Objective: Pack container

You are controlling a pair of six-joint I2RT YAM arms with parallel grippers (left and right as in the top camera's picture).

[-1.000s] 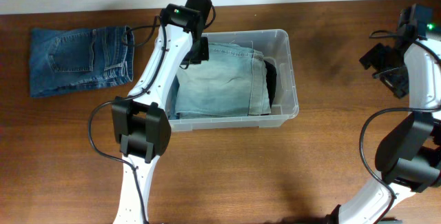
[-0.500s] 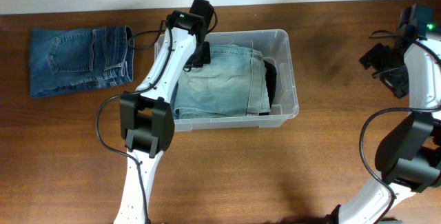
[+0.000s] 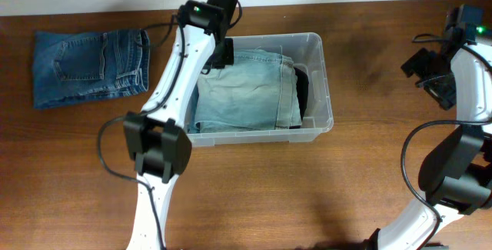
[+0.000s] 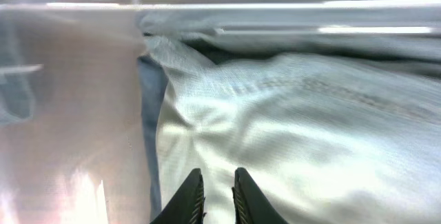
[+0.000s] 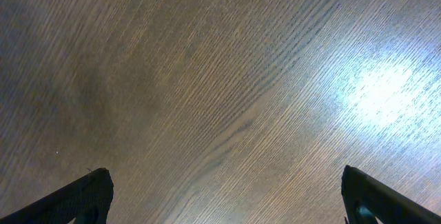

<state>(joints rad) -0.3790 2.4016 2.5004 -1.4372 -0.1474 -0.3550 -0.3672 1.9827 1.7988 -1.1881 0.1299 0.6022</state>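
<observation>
Well, the container (image 3: 261,136) sat on the brown wooden surface (image 3: 346,196), a little left of the middle and toward the far edge. It was a clear plastic bin with rounded corners, and inside it lay a folded pair of pale, washed-out jeans (image 3: 246,88) that filled most of the floor. Squeezed between those jeans and the right-hand wall was something dark (image 3: 302,88); from above I could not make out what it was, perhaps another piece of clothing.

The left arm reached from the near edge up and over the container's left side, with the left fingers (image 3: 221,54) held above the jeans in the bin's left part. From the wrist camera those left fingers (image 4: 193,196) stood drawn close together with only a thin slit between them, pointing at the pale jeans (image 4: 310,127) near their crumpled left edge. Nothing showed pinched in that slit. The clear wall of the container (image 4: 69,114) ran just beside them on the left.

Outside the bin, off to its left, a second pair of folded jeans (image 3: 88,67), darker blue with a back pocket showing, lay flat on the surface near the container.

The right fingers (image 3: 421,64) hung far over at the right edge, well apart from the bin. Seen from their own wrist, the right fingers (image 5: 83,196) were spread wide over bare wood (image 5: 207,79), holding nothing.
</observation>
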